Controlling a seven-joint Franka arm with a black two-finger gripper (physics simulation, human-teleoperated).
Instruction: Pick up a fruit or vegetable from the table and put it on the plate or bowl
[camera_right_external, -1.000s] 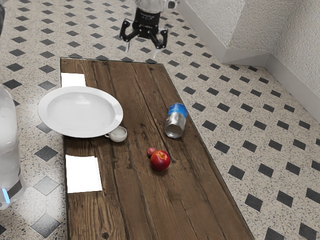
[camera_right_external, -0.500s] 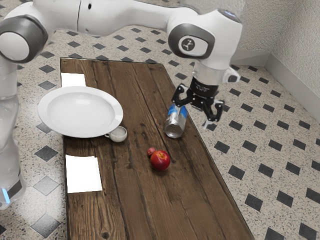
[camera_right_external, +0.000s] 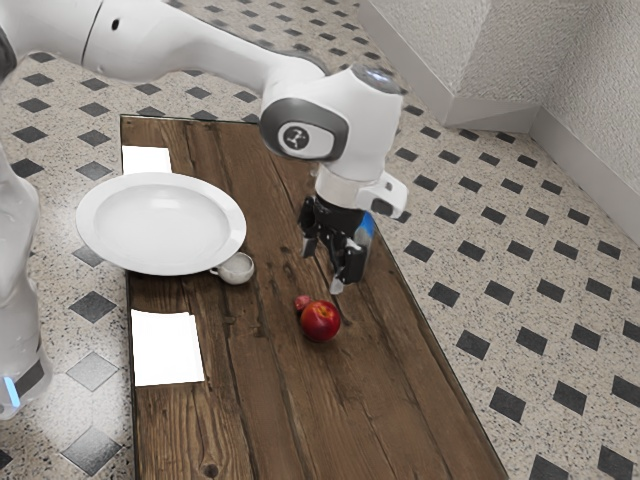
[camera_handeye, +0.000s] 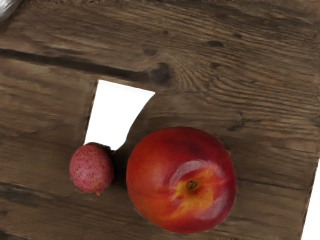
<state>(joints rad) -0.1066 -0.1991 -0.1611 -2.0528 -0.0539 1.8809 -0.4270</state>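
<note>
At the exterior view's left, the wide white ceramic plate (camera_right_external: 160, 222) lies bare on the dark plank table (camera_right_external: 280, 400), presumably waiting as the drop-off. Further right, a small pink-red pebbly fruit (camera_right_external: 302, 302) sits just beside a round glossy red-and-yellow nectarine (camera_right_external: 320, 321), both resting on the wood. The black two-finger gripper (camera_right_external: 326, 270) hangs directly above them, likely lining up a grasp. Its fingers stand apart, holding and touching nothing.
</note>
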